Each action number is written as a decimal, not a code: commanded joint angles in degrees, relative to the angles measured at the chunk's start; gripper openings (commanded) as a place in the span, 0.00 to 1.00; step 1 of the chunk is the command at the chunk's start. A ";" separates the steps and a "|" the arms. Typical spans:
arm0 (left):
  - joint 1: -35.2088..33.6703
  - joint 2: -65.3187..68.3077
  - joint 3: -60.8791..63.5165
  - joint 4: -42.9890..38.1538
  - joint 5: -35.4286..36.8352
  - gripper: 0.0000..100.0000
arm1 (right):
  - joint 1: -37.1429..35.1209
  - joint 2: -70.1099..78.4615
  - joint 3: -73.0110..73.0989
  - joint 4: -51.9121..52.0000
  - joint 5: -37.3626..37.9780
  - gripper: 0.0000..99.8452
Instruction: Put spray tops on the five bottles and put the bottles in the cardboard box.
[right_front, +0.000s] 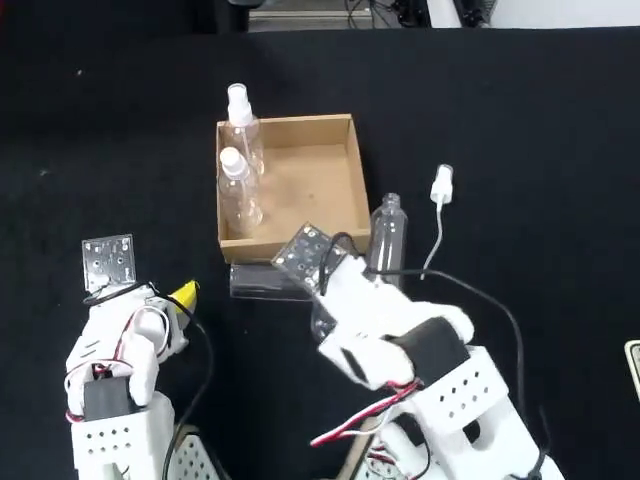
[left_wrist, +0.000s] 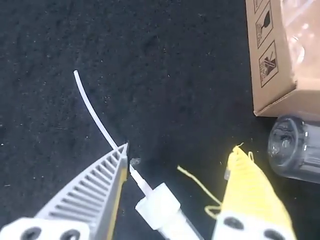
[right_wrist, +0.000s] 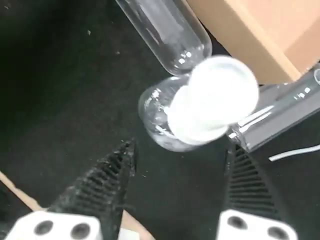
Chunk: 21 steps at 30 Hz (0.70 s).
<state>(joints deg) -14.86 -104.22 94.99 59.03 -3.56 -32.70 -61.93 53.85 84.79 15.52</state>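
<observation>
White spray top (left_wrist: 157, 205) lies between the spread fingers of the left gripper (left_wrist: 180, 150), and a capped bottle (right_wrist: 212, 97) stands just in front of the partly open right gripper (right_wrist: 181, 147).

I see a black-clothed table (right_front: 540, 130). Past its far edge run cables (right_front: 385, 12) (dark, tangled) on pale ground.

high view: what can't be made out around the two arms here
- bottle with a top under the right end effector: the right arm covers most of it in the high view.
- spray top at the left end effector: the edge cuts off its head end in the left wrist view.
- lying bottle: one end covered by the right arm, high view.
</observation>
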 joint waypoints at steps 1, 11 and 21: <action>-0.66 -0.26 -0.31 -1.05 0.26 0.29 | -1.32 -1.01 -2.24 -4.40 -2.20 0.26; -0.75 -0.26 -0.31 -1.05 0.26 0.29 | 4.40 -1.45 6.02 -14.15 -2.37 0.26; -0.75 -0.26 -0.40 -1.14 0.18 0.29 | 4.40 -1.27 7.69 -14.86 -2.37 0.26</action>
<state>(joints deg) -15.03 -104.22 94.99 58.95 -3.56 -29.36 -61.93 60.79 72.13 13.49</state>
